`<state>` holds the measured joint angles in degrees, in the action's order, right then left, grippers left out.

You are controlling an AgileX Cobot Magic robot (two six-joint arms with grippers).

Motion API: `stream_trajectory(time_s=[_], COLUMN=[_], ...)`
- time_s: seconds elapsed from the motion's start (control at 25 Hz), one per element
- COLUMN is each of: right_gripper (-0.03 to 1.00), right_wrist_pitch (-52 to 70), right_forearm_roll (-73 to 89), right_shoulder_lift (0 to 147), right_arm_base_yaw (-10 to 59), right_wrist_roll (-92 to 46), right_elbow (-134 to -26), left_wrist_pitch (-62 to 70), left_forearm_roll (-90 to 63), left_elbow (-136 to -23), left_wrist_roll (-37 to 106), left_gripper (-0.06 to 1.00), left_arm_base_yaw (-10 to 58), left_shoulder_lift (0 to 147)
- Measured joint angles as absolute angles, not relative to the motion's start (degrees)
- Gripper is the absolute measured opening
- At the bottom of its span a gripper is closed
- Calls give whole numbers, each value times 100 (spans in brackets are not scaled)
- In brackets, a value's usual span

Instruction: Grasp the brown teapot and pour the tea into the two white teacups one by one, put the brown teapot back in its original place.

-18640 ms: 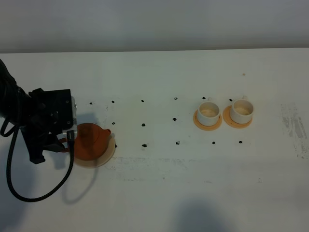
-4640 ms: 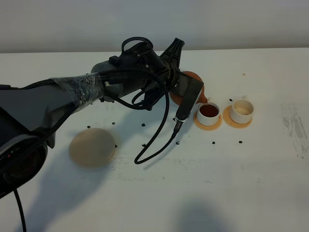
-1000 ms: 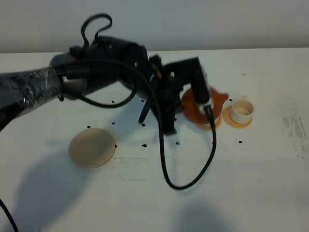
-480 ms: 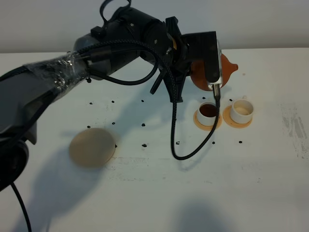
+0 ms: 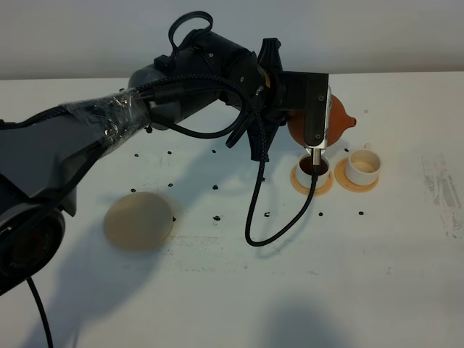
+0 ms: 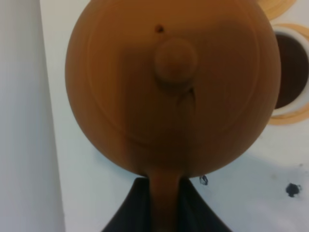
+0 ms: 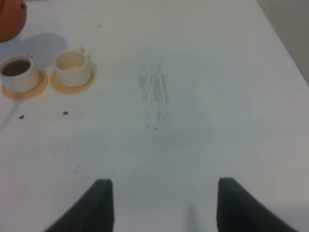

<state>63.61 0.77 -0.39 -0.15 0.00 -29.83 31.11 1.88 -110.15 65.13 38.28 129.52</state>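
White surface (image 5: 406,275) under flat light: we see the left gripper (image 6: 164,212) pinching the brown teapot (image 5: 341,120) by its handle (image 6: 164,186), held aloft near the filled teacup (image 5: 313,167) (its neighbour, the empty teacup (image 5: 362,167), stands dry). Clay looks heavy, rigid, breakable; that handle seems the soundest hold. The right gripper (image 7: 164,208) hangs spread, idle.

The teapot (image 6: 174,87) is showing reddish-brown. The cups (image 7: 71,66) are showing white, their saucers (image 7: 72,89) orange-tan, the tea (image 7: 15,67) dark reddish-brown. The coaster (image 5: 138,221) is showing pale beige; black dots (image 5: 216,187) are speckling the white counter (image 5: 391,246).
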Motion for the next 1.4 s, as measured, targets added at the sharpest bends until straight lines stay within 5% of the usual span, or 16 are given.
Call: stream_trajectory(time_s=[1.4], right_gripper=[46], right_wrist_pitch=[6361], right_forearm_roll=[77], right_shoulder_lift=[-39], right_arm_base_yaw=[-15], right_wrist_roll=[0], right_elbow=[-2983], left_wrist_pitch=[1746], left_forearm_roll=[1755], left_elbow=[-11020], left_wrist_roll=[7125], left_gripper=[8], left_arm_base_yaw=[4024], left_shoulder_lift=[13385])
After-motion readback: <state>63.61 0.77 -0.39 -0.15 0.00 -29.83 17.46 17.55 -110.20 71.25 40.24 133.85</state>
